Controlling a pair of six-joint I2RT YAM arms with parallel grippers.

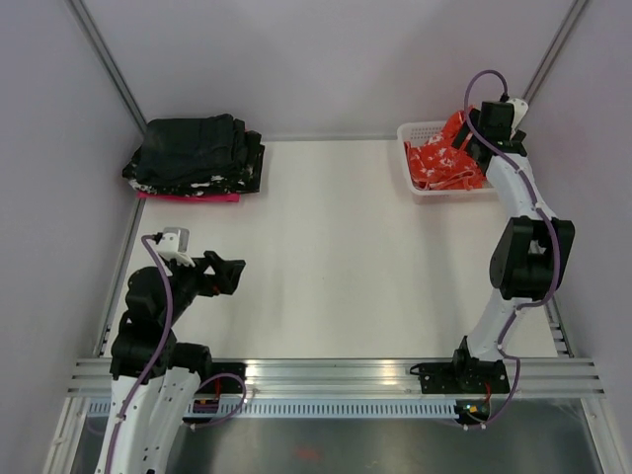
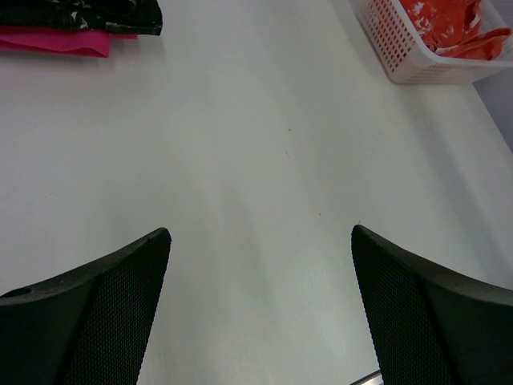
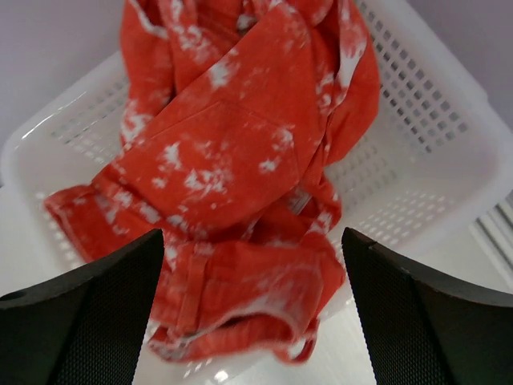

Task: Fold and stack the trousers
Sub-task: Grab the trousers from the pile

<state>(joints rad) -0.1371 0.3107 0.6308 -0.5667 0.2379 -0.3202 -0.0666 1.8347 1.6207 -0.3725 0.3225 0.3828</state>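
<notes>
The trousers (image 3: 240,168) lie crumpled in the white basket (image 1: 419,187) at the table's (image 1: 336,247) far right corner. The right gripper (image 3: 252,237) hangs just above them, its 2 fingers spread, holding nothing. The left gripper (image 2: 260,233), also spread, hovers over bare tabletop near the left edge. Black folded garments (image 1: 197,153) on a pink cloth (image 1: 188,197) fill the far left corner.

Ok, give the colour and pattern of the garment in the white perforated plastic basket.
Orange-red fabric trousers with irregular white splotches; clearest in right wrist view.

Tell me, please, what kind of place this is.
Probably a robot test cell for laundry folding, not a home: a white table between plain walls, an aluminium mounting rail, and orange-red trousers waiting in a white plastic basket.
</notes>
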